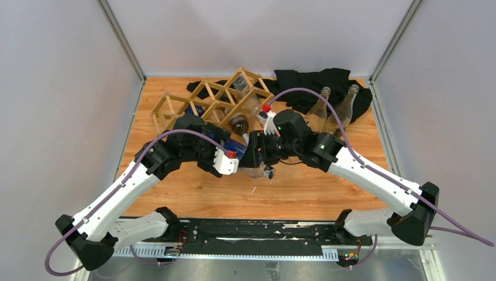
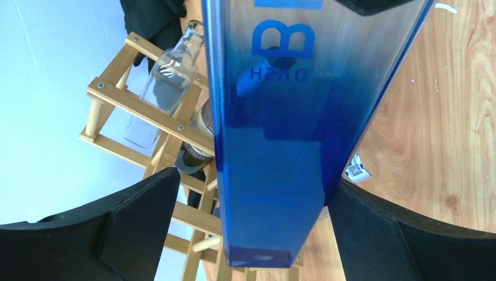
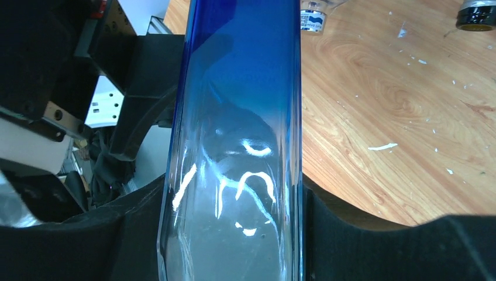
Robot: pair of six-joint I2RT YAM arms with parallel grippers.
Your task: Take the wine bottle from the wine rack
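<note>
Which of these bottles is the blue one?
The blue bottle, clamped in the right gripper, out of the wine rack. The two upright bottles are clear glass; the rack holds a clear bottle and a dark bottle.

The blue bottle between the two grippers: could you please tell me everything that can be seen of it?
The blue bottle looks like glass. It is flat-sided, deep blue at one end and fading to clear at the other, with blue lettering that includes a large B. It is held over the wooden table, near the wine rack. The right gripper is shut on its clear part. The open left gripper straddles its blue end, one side plainly apart from it.
</note>
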